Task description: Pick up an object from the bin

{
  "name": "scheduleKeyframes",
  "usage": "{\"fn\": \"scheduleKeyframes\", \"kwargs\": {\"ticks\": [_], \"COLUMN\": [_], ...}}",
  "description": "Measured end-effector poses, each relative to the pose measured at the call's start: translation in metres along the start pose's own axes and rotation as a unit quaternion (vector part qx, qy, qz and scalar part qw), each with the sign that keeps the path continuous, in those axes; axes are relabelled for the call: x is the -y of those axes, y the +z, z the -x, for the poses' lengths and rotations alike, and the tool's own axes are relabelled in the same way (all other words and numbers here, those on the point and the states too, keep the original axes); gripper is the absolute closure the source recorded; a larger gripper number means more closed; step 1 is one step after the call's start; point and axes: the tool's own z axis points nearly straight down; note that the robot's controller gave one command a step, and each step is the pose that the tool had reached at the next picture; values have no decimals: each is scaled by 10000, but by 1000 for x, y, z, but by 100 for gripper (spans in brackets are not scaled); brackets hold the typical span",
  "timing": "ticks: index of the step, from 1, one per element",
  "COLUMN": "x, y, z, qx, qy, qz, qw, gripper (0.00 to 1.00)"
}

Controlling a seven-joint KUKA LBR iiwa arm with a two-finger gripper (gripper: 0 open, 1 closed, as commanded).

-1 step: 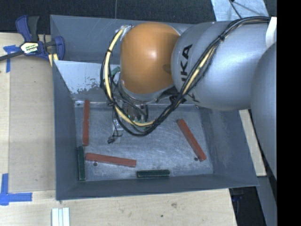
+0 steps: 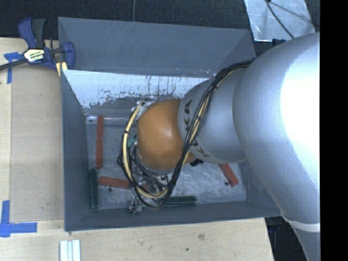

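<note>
A short red stick (image 2: 113, 182) lies flat on the floor of the bin (image 2: 73, 162), front left, and a dark green stick (image 2: 178, 200) lies along the front wall. Both look light, stiff and smooth, probably best pinched across the narrow width near mid-length so they neither swing nor slip. The gripper (image 2: 140, 199) hangs low between them beneath the arm's orange cover (image 2: 157, 135); whether it is open or closed cannot be told. A long red stick (image 2: 99, 141) lies by the left wall.

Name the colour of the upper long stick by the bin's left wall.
Red-orange. The stick shows plainly in the camera view.
</note>
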Motion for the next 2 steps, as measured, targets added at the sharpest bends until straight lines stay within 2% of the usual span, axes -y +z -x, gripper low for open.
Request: {"fn": "scheduleKeyframes", "kwargs": {"ticks": [1,2], "x": [0,-45], "y": [-6,-147], "z": [4,80], "qx": [54,83], "qy": [10,-274], "qz": [10,17], "qw": [10000,9996], "gripper": [100,100]}}
